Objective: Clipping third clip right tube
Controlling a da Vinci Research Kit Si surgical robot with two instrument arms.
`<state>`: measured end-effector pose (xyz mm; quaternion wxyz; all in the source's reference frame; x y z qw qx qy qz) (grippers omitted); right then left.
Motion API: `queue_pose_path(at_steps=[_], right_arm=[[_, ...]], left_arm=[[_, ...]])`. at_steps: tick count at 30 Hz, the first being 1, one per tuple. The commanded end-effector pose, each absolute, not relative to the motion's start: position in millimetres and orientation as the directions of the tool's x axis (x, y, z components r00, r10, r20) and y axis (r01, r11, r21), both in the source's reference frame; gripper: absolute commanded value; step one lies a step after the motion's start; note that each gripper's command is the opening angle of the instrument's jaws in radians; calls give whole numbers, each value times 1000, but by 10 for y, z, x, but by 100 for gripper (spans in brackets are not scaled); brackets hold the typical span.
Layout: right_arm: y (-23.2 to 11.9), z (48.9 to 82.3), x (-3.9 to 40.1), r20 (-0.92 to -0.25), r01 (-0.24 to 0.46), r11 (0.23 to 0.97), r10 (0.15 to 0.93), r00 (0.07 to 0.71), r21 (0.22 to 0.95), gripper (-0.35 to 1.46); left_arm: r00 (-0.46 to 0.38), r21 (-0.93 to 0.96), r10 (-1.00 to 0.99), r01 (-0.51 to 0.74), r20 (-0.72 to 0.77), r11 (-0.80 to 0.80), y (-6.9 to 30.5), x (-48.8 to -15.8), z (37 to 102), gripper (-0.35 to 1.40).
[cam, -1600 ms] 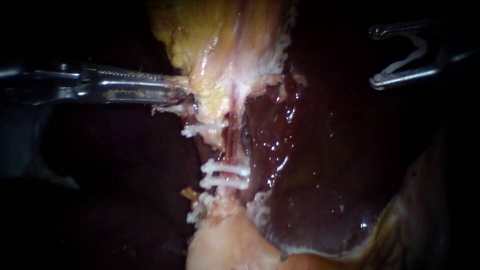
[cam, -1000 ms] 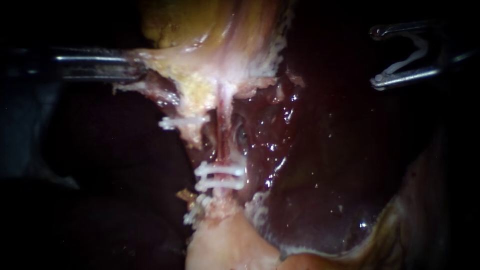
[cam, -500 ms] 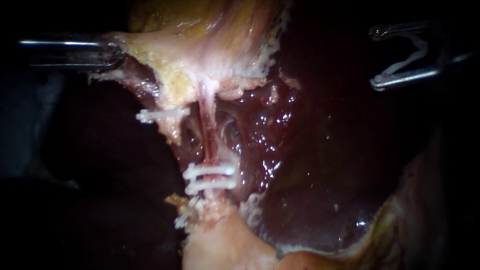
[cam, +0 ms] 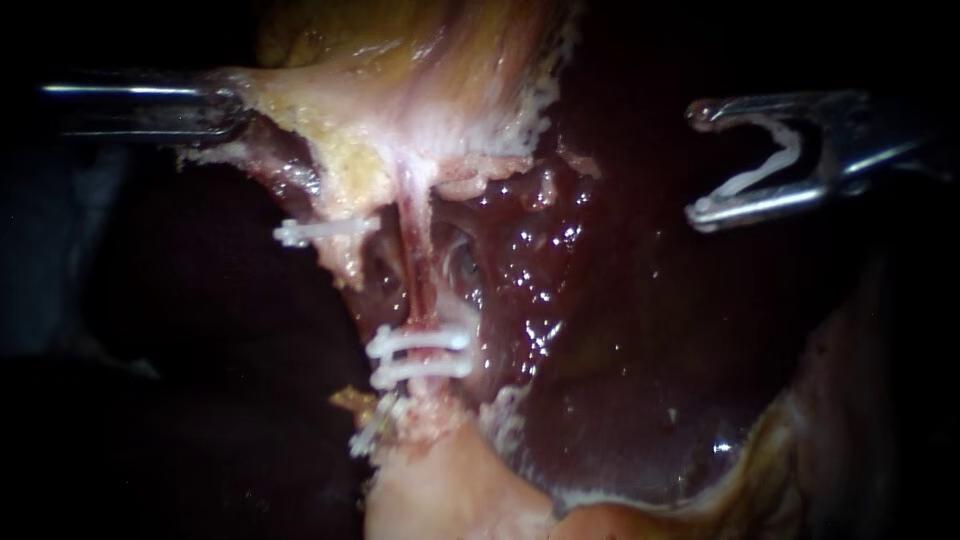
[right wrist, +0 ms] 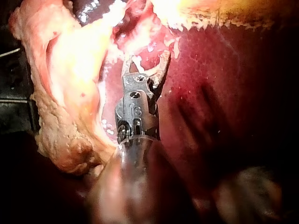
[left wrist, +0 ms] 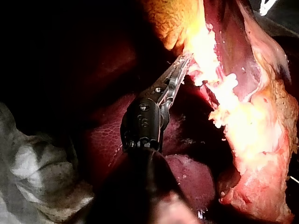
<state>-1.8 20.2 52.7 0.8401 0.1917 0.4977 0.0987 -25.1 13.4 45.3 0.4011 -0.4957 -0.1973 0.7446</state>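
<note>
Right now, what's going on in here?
The left instrument has its jaws shut on pale tissue above the tube, holding it out to the side. The tube carries two white clips low down. The right instrument holds an open clip between its jaws, over the dark liver, apart from the tube and not yet at it.

The tube (cam: 418, 275) is set at the middle, below the gallbladder (cam: 430, 70), with the liver (cam: 620, 350) to its right. Across its lower part two clips (cam: 420, 355) are laid, a single clip (cam: 320, 230) to its left. The gallbladder's edge is gripped at upper left by the left instrument (cam: 232, 105); the right instrument (cam: 698, 160), a loaded clip (cam: 765, 170) gripped between its jaws, is kept well apart at upper right
</note>
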Motion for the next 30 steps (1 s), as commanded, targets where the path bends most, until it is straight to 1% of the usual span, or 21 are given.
queue_pose_path(at_steps=[1, 4, 9, 12, 16, 21, 30], right_arm=[[197, 530, -13, -795, 23, 902, 368, 482, 432, 50], [184, 538, 5, -776, 22, 877, 414, 475, 481, 50], [170, 547, 26, -755, 18, 845, 468, 459, 535, 50], [164, 550, 37, -735, 12, 815, 517, 438, 580, 50], [157, 554, 51, -717, 8, 786, 560, 415, 618, 50], [152, 560, 71, -701, 4, 766, 586, 406, 643, 50], [148, 576, 103, -689, -11, 751, 611, 391, 660, 50]], left_arm=[[-187, -691, 793, -402, -580, -600, 134, -251, 453, -35], [-187, -691, 793, -402, -580, -601, 134, -251, 453, -35], [-187, -691, 793, -402, -580, -601, 134, -251, 454, -35], [-187, -691, 792, -402, -581, -601, 134, -251, 454, -35], [-187, -691, 792, -402, -581, -601, 133, -251, 455, -35], [-187, -690, 792, -403, -581, -601, 133, -251, 455, -35], [-187, -690, 792, -403, -581, -601, 132, -251, 455, -35]])
